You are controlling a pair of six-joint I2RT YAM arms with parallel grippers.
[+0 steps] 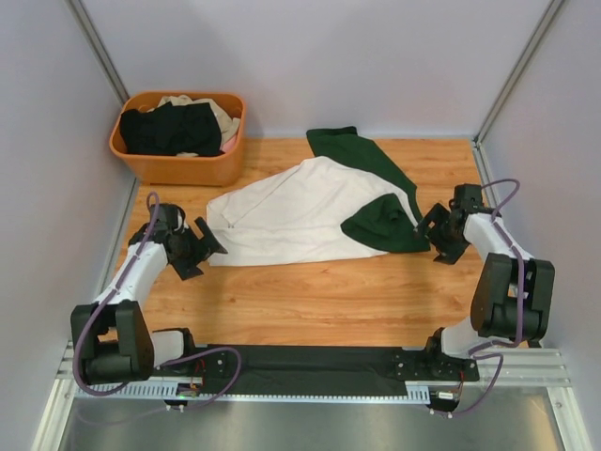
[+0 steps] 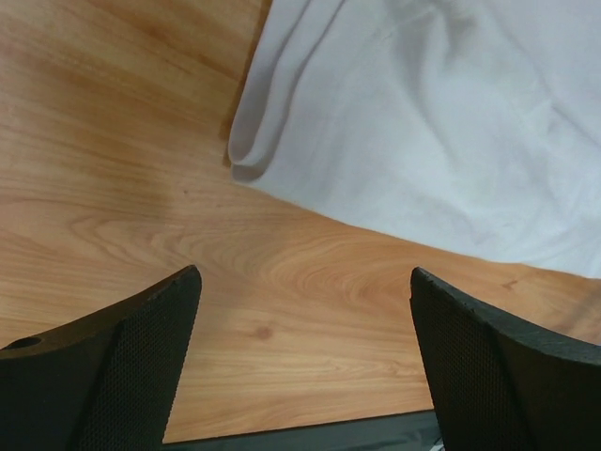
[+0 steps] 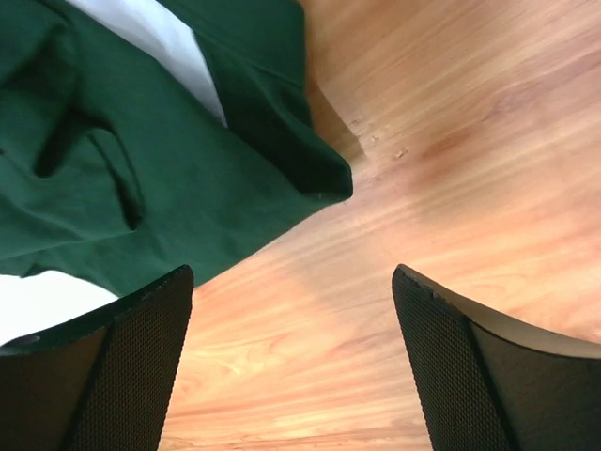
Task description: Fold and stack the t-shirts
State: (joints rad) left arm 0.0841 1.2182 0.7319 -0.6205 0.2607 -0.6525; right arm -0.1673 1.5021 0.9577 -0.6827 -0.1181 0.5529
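At table centre, white t-shirt (image 1: 300, 211) lies rumpled, green sleeves toward 1 and 3 o'clock. Left gripper (image 1: 200, 249) sits off its 9 o'clock hem corner and right gripper (image 1: 433, 237) off the 3 o'clock sleeve. Both have jaws spread, holding nothing and clear of the cloth. Judged: flanking to seize opposite edges. Print hidden, collar indiscernible. Orange basket (image 1: 178, 169) at 11 o'clock holds black shirt (image 1: 169, 130) and beige shirt (image 1: 223, 115); count unclear.
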